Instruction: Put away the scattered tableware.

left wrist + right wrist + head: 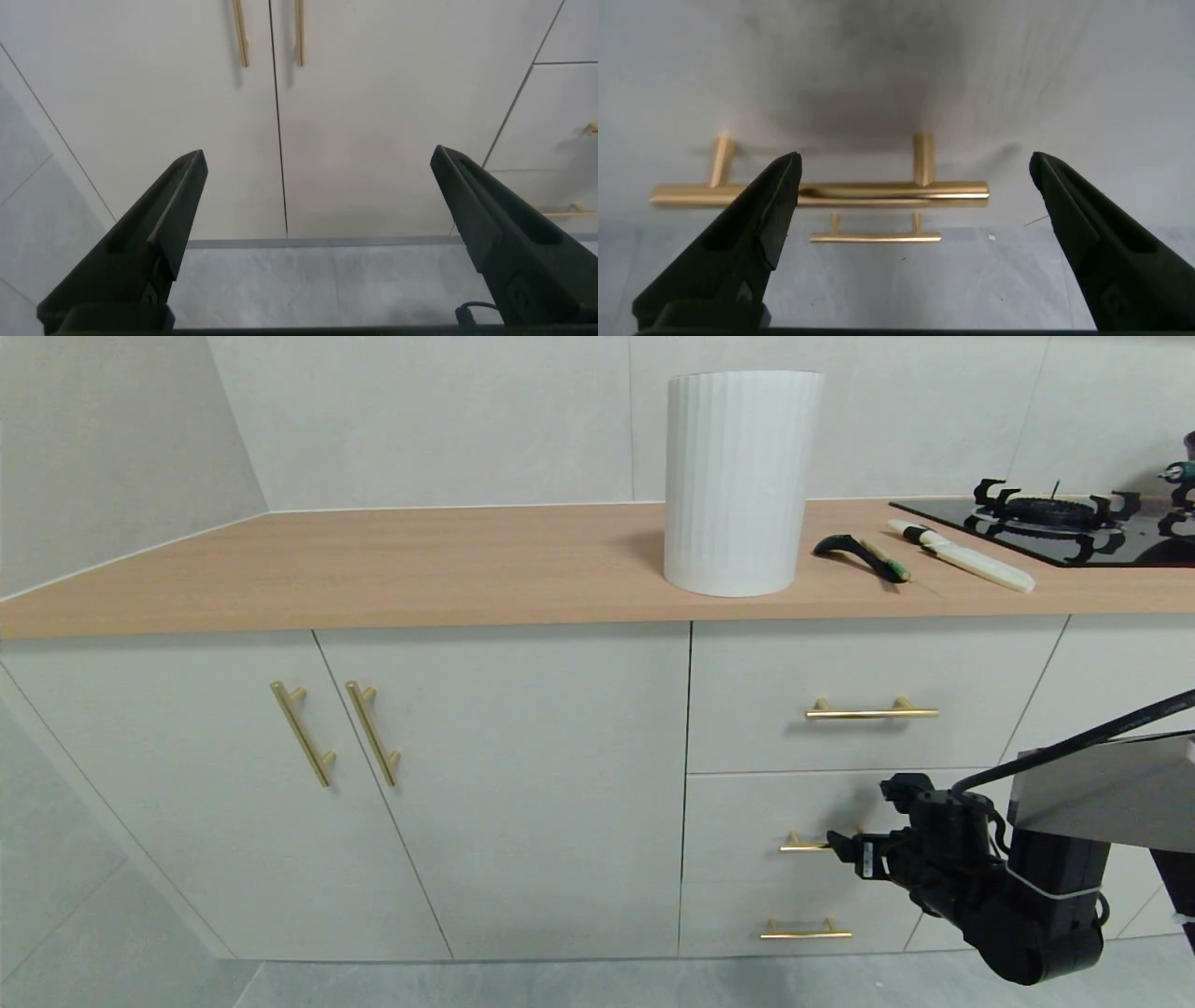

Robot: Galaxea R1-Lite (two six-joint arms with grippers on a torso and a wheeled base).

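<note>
**Right arm lined up on a drawer, tableware up top**

The right gripper (840, 845) sits low at the middle drawer's handle (805, 846). Its fingers are spread wide with the brass bar just ahead of them, nothing gripped. The left gripper (318, 159) hangs by the cupboard doors (374, 112), fingers also spread and empty. Up on the table (373, 569), a peeler (859, 553) and a pale knife (962, 555) lie beside a white canister (738, 481). Both look light, stiff and flat-lying, so I'd pinch each across its handle end. The bar looks smooth, maybe slippery, so grab it mid-span.
</note>
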